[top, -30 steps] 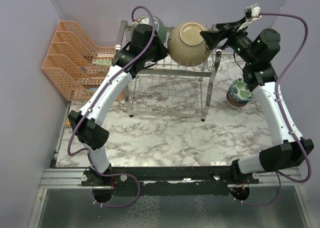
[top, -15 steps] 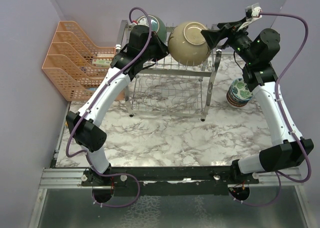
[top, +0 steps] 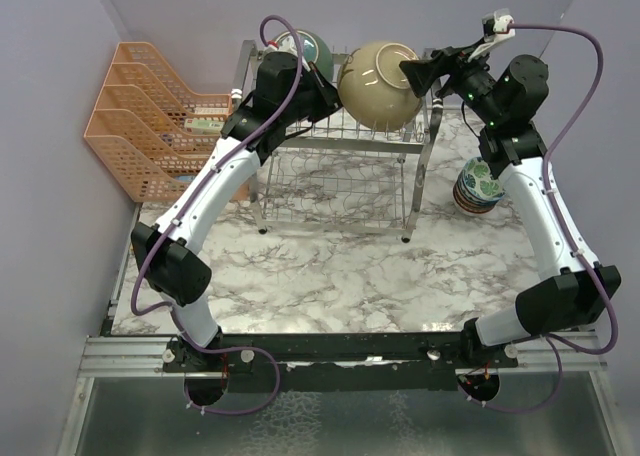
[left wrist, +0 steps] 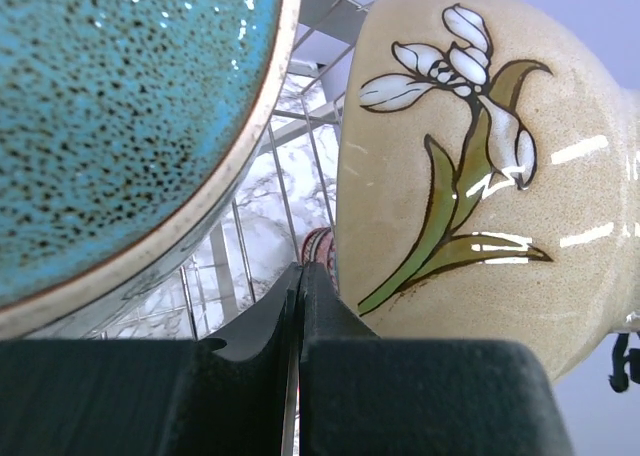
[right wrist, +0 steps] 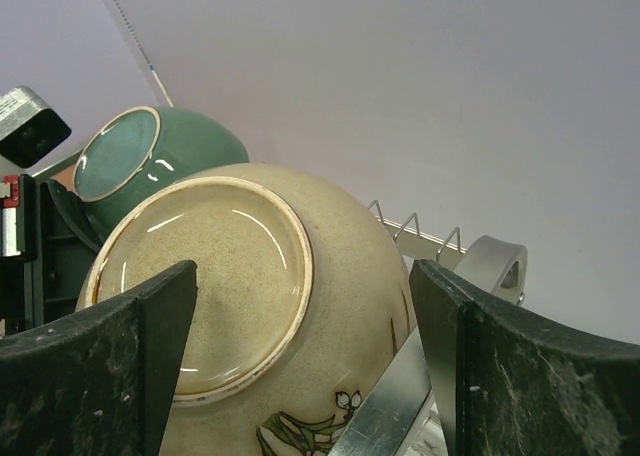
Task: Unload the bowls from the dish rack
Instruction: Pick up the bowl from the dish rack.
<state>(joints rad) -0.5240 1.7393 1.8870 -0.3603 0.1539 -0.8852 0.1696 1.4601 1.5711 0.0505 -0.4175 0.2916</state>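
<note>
Right wrist: right pincer (right wrist: 302, 281) spread, cream bowl (right wrist: 240, 296) ahead between its fingers (right wrist: 120, 366); advance deeper before closing; left pincer (left wrist: 300, 306) pressed together, empty.

Orange mesh tiered organizer (top: 140, 126), 10 o'clock on the table, against the left wall | small pale item (top: 203, 123) in one tier, unidentifiable | white-grey marble tabletop (top: 330, 266) | lilac walls (top: 50, 96), 9 to 3 o'clock | aluminium rail (top: 120, 354), 6 o'clock edge
</note>
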